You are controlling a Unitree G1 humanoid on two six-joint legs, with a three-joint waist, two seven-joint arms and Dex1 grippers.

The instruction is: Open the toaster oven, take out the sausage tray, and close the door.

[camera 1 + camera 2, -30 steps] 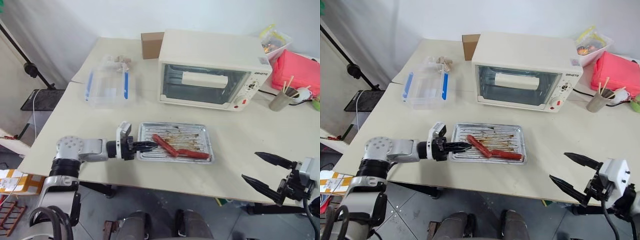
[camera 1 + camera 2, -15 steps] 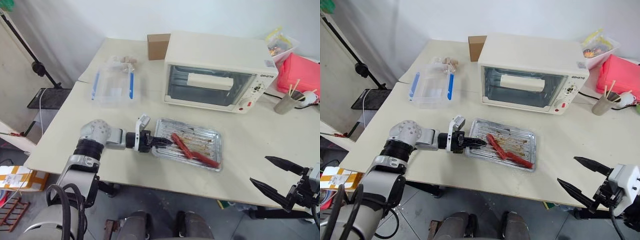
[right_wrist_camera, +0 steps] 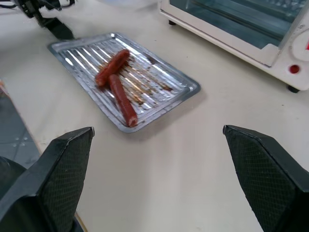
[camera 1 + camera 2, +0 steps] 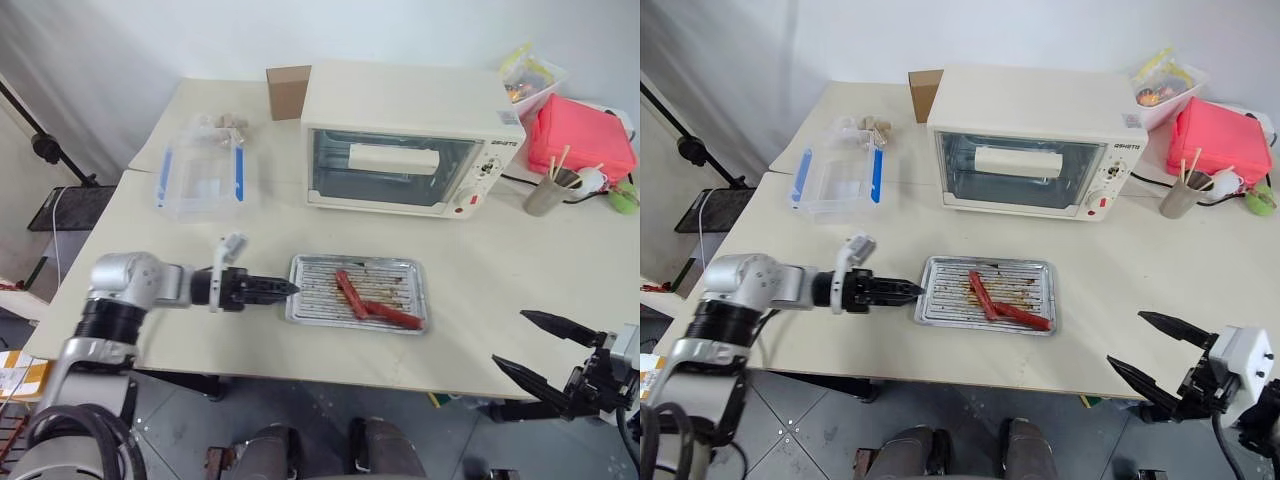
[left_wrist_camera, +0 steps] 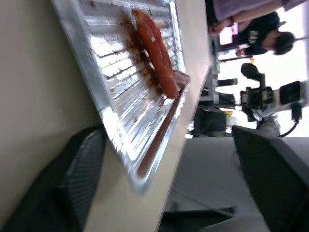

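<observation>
The cream-white toaster oven [image 4: 400, 105] stands at the back of the table with its glass door [image 4: 388, 170] shut and the bar handle [image 4: 393, 158] across it. In front of it the silver sausage tray [image 4: 400, 275] lies flat on the table, holding two reddish sausages [image 4: 365, 300]. My left gripper [image 4: 285, 288] is open at the tray's left rim, one finger [image 5: 79, 179] low beside that rim [image 5: 113, 130]; it holds nothing. My right gripper [image 4: 510, 338] hangs open and empty over the table near its front edge, to the tray's right.
A clear plastic container with blue clips [image 4: 200, 178] and a small cardboard box [image 4: 287, 90] sit left of the oven. A red bag [image 4: 585, 135], a cup of sticks [image 4: 545, 195] and a plastic bag [image 4: 525, 75] crowd the back right corner.
My left gripper has opened and let go of the tray's left rim, rolling and drawing slightly left. The tray now lies flat and straight. The camera has shifted; my right arm is still.
</observation>
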